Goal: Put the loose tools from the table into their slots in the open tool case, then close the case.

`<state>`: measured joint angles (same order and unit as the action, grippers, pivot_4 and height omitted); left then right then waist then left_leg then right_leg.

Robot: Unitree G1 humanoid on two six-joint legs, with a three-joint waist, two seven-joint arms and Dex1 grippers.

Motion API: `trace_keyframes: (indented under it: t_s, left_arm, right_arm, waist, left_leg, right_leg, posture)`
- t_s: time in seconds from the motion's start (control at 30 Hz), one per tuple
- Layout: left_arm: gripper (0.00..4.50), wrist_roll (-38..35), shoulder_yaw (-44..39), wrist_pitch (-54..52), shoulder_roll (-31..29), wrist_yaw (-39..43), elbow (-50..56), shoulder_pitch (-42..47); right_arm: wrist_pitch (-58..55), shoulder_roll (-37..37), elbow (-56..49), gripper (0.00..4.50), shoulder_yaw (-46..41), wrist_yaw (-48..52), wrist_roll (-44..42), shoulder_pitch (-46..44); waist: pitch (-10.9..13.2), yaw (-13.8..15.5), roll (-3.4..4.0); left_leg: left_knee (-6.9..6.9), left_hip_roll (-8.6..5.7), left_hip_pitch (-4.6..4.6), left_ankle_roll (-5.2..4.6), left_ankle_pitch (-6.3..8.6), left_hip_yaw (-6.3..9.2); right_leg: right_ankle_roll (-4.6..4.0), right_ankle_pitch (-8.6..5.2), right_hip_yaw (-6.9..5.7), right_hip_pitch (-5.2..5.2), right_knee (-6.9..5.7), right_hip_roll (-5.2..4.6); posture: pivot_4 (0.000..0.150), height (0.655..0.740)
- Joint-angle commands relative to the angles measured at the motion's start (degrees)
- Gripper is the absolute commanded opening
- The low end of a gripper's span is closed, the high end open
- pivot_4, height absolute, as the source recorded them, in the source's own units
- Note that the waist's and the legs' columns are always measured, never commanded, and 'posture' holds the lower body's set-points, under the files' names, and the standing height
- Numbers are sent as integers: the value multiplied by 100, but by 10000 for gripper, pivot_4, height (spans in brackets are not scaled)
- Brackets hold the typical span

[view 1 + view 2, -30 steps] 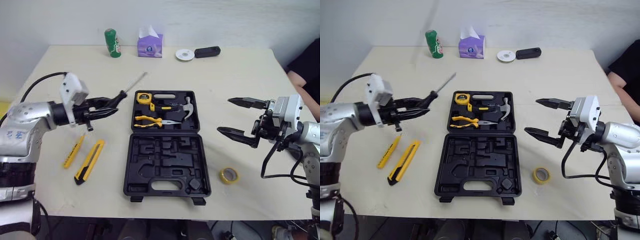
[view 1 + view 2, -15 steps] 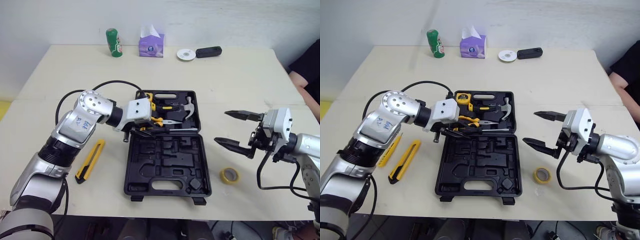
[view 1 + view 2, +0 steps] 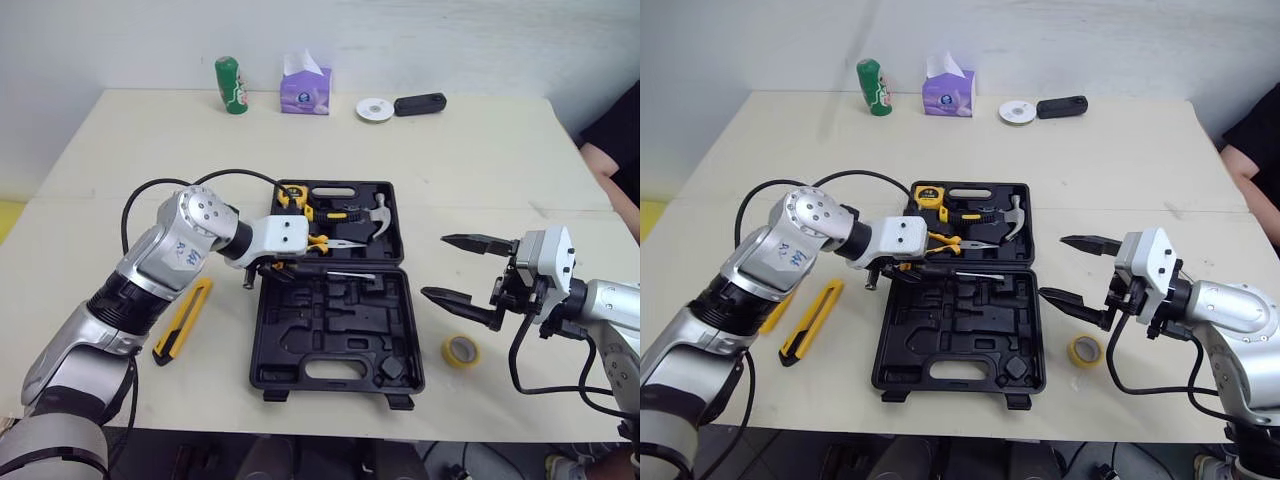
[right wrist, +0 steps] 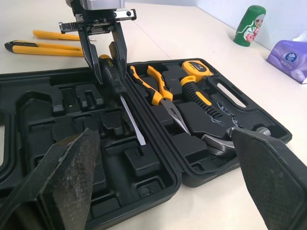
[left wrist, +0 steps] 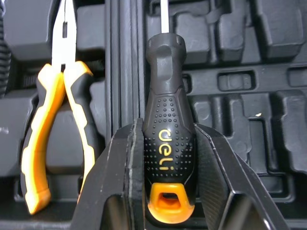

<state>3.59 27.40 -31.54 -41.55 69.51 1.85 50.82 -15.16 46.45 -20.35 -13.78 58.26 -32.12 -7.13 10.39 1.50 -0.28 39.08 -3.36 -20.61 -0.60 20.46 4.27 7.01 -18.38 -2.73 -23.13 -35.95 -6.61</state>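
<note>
The open black tool case (image 3: 335, 330) lies mid-table. Its far half holds a yellow tape measure (image 3: 290, 194), a hammer (image 3: 375, 215) and yellow-handled pliers (image 5: 53, 120). My left gripper (image 5: 168, 158) is shut on the black screwdriver (image 5: 165, 124) by its handle, just above the case's near half beside the hinge, with the shaft (image 3: 350, 275) pointing right. My right gripper (image 3: 465, 270) stands open to the right of the case, holding nothing. A yellow utility knife (image 3: 181, 320) lies left of the case, and a yellow tape roll (image 3: 459, 350) sits right of it.
A second yellow tool (image 4: 53, 34) lies beyond the knife, partly behind my left arm. Along the far edge stand a green bottle (image 3: 230, 85), a tissue box (image 3: 303, 92), a white disc (image 3: 373, 108) and a black object (image 3: 416, 103). A person's dark sleeve (image 3: 615, 130) is at the right.
My left gripper carried the screwdriver from left of the case to over it, then lowered it toward the near half. My right gripper sank slightly and drifted toward the case.
</note>
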Motion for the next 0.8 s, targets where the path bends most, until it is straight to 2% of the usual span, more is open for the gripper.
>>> trace_keyframes:
  t_s: [0.03,0.8]
  left_arm:
    - [10194,29,-127,-60,-57,31,297,-6]
    - [10194,469,109,-335,-78,213,336,98]
  right_arm:
    - [64,37,-186,45000,-142,-48,1,1]
    - [115,-172,-338,45000,-58,-240,96,204]
  waist:
    - [0,-1,0]
    - [0,-1,0]
  left_leg:
    - [0,0,0,0,0,0]
    - [2,0,0,0,0,0]
  right_leg:
    - [0,0,0,0,0,0]
    - [0,0,0,0,-1,1]
  posture:
    - [1500,7400]
    - [1500,7400]
